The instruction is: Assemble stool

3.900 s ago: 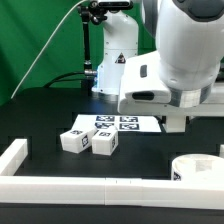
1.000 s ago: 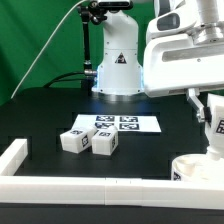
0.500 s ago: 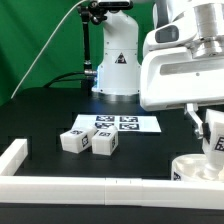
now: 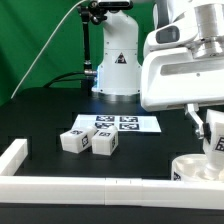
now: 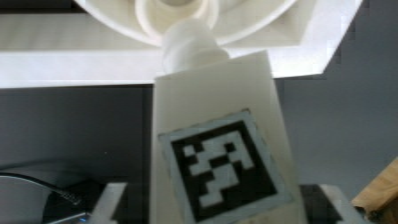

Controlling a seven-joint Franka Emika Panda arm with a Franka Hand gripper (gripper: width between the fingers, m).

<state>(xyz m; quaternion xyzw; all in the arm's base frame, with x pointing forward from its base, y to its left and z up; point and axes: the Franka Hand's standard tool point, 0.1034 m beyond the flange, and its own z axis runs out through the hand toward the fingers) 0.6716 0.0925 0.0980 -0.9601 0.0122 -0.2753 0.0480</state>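
Seat (image 4: 194, 168): set on the counter (image 4: 50, 115) at the exterior view's right, straight under the end effector (image 5: 222, 205).
Leg (image 5: 210, 110): pinched between the fingers, long axis run down toward the seat's socket (image 5: 160, 10) (tip contact cannot be told).
Arm pose: wrist pointed down, parked over the seat.
Spare legs (image 4: 104, 144): two, laid near the marker board (image 4: 122, 124), well apart from the seat.

Seat (image 4: 196, 168) and leg (image 5: 210, 110): smooth white plastic, satin finish. Marker tag (image 5: 222, 168): matt black-and-white print. Table (image 4: 45, 115): matt black.
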